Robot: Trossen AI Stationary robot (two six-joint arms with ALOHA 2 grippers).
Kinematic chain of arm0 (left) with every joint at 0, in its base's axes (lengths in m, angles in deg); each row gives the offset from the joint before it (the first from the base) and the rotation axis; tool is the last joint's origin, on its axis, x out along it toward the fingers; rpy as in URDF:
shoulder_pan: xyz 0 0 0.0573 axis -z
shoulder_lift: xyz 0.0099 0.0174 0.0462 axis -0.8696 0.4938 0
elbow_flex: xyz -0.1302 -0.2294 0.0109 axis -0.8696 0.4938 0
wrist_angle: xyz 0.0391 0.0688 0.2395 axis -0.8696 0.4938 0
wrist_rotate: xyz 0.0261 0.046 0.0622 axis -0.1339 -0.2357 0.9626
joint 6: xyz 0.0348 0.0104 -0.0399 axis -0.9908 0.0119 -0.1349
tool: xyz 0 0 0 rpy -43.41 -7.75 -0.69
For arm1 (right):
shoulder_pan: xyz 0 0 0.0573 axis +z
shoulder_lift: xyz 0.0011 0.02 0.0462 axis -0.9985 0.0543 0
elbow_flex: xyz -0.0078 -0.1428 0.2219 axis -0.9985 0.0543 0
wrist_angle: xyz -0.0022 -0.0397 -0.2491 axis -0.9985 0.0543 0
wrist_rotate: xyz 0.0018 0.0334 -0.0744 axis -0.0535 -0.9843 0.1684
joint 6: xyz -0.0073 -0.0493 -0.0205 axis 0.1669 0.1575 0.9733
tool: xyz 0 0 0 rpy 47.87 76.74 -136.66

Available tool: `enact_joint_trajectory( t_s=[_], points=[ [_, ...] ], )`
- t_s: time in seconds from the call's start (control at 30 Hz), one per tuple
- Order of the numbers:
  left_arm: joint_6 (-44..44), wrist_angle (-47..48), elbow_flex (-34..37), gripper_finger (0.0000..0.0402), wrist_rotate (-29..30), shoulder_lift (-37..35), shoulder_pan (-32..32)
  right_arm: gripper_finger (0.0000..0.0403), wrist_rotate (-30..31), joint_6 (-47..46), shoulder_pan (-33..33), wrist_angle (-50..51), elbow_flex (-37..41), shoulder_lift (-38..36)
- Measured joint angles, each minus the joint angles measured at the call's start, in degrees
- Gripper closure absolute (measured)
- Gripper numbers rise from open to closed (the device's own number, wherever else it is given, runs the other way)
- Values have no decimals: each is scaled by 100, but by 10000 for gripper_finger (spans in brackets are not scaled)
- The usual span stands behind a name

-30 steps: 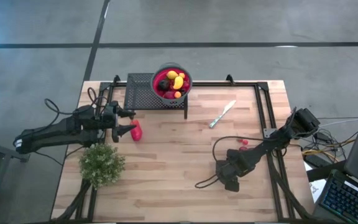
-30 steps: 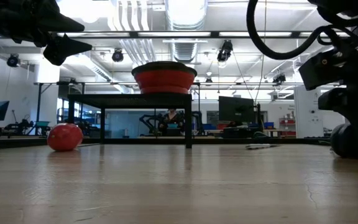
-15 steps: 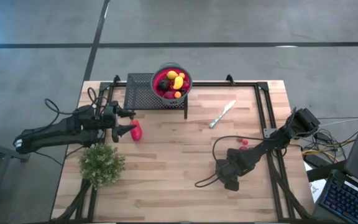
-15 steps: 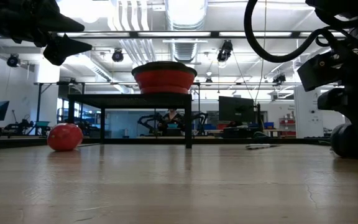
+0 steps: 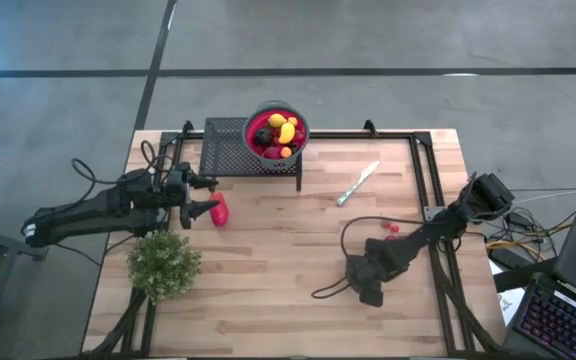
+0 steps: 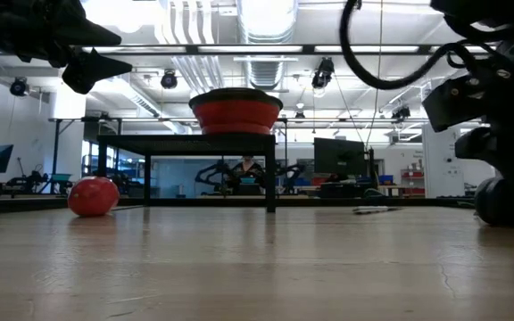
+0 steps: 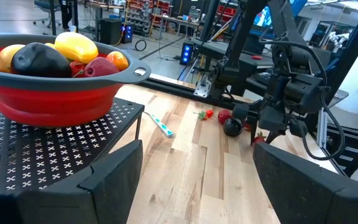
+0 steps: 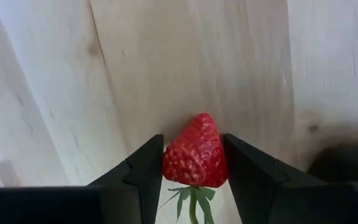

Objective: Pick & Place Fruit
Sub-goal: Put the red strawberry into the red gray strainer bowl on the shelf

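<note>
**Strawberry pinched at the counter: where the lift could fail**

We saw the right gripper point(image 8: 194, 163) low over the counter point(image 5: 268, 260), near its right side, with its two fingers closed against the flanks of a toy strawberry point(image 8: 196, 151). Its green stem pointed back towards the wrist. In our judgement the grip sat on a tapered, rounded body, so the berry could squirt out towards its tip as the arm rose, or swing on the pads and drop on the way over.

The red bowl point(image 5: 276, 132) stood on the black mesh stand point(image 5: 226, 148) at the back of the counter, well apart from the berry and already heaped with yellow, orange, red and dark fruit. A piece let go too high could bounce off that pile and roll away. A low carry could clip the bowl's rim or the silver knife point(image 5: 357, 183) lying between.

The left gripper point(image 5: 200, 196) hovered wide open and empty near the stand, high above a larger red fruit point(image 5: 220, 209) on the counter. We judged a crossing of the two arms near the bowl to be the other risk.
</note>
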Motion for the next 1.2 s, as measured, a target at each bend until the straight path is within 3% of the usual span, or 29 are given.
enact_joint_trajectory(
  t_s=[0.2, 0.53, 0.7, 0.9, 1.2],
  points=[
    [1, 1, 2, 90, -1, 1, 0, 239, 138, 180, -332, -417, -42, 8],
    [2, 1, 1, 90, -1, 1, 1, 253, 142, 1505, -1299, -766, -594, 8],
    [0, -1, 0, 90, -1, 2, 1, 239, 146, 2381, -1884, -763, -1293, 8],
    [1, 1, 1, 90, -1, 2, 1, 257, 144, 3345, -2583, -732, -2382, 8],
    [0, 1, 2, 90, -1, 2, -1, 239, 149, 3956, -3563, -789, -3819, 5]
  ],
)
